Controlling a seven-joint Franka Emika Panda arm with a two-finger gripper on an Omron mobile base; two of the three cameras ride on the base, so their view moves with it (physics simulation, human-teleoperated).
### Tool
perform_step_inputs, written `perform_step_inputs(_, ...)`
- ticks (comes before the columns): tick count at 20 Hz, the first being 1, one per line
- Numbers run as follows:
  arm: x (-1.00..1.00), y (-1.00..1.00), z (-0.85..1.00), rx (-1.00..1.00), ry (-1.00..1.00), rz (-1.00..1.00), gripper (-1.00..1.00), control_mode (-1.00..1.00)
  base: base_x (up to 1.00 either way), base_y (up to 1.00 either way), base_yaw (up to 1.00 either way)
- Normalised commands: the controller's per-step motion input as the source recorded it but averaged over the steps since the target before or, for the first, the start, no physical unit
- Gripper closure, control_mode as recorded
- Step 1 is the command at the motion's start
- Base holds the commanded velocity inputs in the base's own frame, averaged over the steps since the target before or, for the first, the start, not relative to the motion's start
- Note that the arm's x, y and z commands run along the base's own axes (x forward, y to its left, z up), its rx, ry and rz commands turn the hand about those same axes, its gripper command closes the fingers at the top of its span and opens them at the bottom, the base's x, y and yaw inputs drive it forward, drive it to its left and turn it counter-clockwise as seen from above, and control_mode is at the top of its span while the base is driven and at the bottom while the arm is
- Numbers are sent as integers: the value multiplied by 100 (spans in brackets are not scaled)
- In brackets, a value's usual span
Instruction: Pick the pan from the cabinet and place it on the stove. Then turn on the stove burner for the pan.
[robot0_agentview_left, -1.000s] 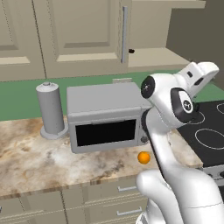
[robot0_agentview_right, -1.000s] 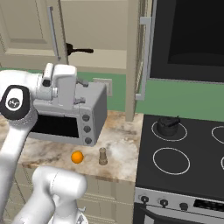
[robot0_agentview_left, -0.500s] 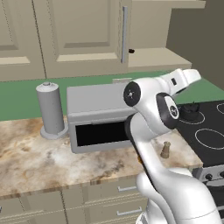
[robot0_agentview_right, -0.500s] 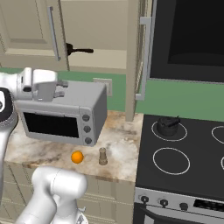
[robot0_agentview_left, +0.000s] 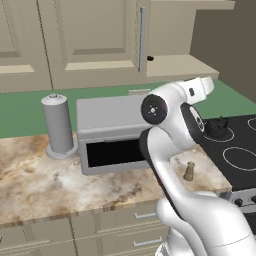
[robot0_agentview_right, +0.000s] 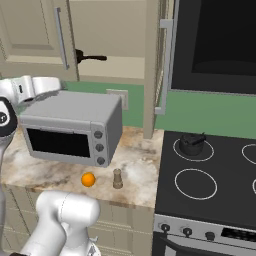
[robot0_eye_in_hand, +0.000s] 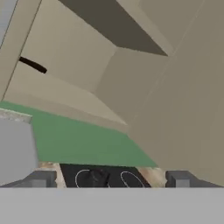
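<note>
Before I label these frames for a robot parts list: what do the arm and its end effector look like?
The arm is glossy white, built of rounded tubular links. A dark round cap with a small pale centre marks one joint, and dark bands show at the seams. The end effector has two small, blocky dark grey fingertips. No loose cables or lettering can be made out.

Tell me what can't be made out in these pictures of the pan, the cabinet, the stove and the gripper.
- Pan: right base view shows its handle; the cabinet door hides the bowl.
- Stove knobs: right base view, too small to read their settings.
- Small lidded pot: hand view, blurred.
- Stove: left base view, cut off by the right edge.
- Gripper: hand view, open, with just its fingertips above the bottom.
</note>
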Motion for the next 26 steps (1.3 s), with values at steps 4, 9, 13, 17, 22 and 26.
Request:
perform_step_inputs(4, 26, 33, 16, 13, -23, 22, -100, -100, 0, 0, 0)
perform_step_inputs(9, 22, 28, 14, 15, -25, 20, -100, -100, 0, 0, 0)
perform_step_inputs(13, 14, 21, 20, 14, -25, 16, -100, -100, 0, 0, 0)
perform_step_inputs(17, 13, 10, 30, 11, -22, 13, -100, -100, 0, 0, 0)
perform_step_inputs(22, 25, 0, 29, 7, -13, 9, -100, -100, 0, 0, 0)
perform_step_inputs(26, 45, 4, 11, 5, -5, 7, -100, -100, 0, 0, 0)
